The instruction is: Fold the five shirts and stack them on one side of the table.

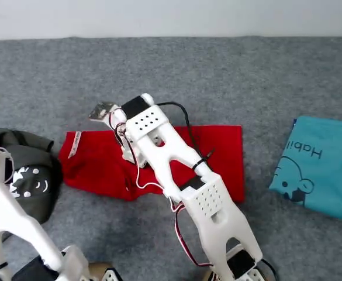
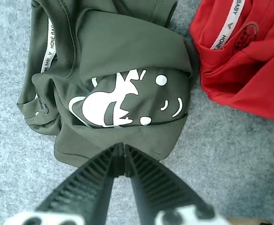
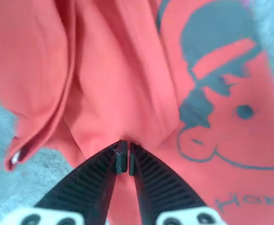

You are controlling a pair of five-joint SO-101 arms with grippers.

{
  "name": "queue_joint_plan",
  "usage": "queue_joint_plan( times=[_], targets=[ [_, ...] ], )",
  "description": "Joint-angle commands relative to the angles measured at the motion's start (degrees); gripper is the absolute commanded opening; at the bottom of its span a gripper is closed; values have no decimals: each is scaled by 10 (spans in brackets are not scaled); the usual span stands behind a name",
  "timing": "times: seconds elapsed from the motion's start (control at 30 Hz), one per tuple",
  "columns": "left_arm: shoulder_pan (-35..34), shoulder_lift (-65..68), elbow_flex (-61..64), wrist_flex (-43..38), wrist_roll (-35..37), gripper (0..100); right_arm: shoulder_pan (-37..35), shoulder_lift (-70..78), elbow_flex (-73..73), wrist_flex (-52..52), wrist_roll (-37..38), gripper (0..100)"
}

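A red shirt [image 1: 217, 155] lies crumpled in the middle of the grey table, its neck label toward the left. My right gripper [image 3: 123, 151] [image 1: 127, 153] is down on its left half, shut on a pinch of red fabric [image 3: 127, 93]; creases run into the fingertips beside the dark printed face. An olive shirt [image 2: 113, 70] [image 1: 27, 170] with a white animal print lies bunched at the table's left. My left gripper [image 2: 123, 151] hangs shut over that shirt's near hem, holding nothing. A folded teal shirt [image 1: 323, 167] rests at the right edge.
The red shirt's collar [image 2: 240, 42] lies just beside the olive shirt, the two shirts touching. The right arm [image 1: 194, 187] stretches diagonally across the red shirt from the front. Bare grey table [image 1: 217, 76] spans the far side.
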State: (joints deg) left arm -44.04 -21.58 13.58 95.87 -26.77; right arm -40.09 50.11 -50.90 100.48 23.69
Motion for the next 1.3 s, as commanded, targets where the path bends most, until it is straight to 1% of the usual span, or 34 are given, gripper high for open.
queue_joint_plan(
  times=[0.0,0.07,0.1,0.23,0.37,0.5,0.9,0.97,1.07,1.13,1.27],
  targets=[
    [3,-21,-3,-15,4,9,-20,-67,-40,25,-1,27],
    [2,-21,-3,-15,4,9,-36,-88,-36,25,-30,32],
    [1,-21,-3,-16,4,9,-44,-99,-29,25,-42,50],
    [-11,-22,-4,-16,4,10,-76,-137,33,25,-117,160],
    [-35,-21,-3,-16,4,10,-117,-157,85,24,-178,165],
    [-45,-21,-3,-16,4,10,-143,-137,98,23,-184,165],
    [-45,-21,-3,-12,4,9,-143,-58,95,20,-185,164],
    [-45,-21,-3,-12,4,9,-143,-58,95,20,-185,136],
    [-45,-21,-3,-12,4,9,-144,-58,94,18,-178,51],
    [-45,-21,-3,-12,4,9,-144,-58,94,19,-156,10],
    [-45,-21,-3,-12,4,9,-135,-70,94,22,-139,10]
  ],
)
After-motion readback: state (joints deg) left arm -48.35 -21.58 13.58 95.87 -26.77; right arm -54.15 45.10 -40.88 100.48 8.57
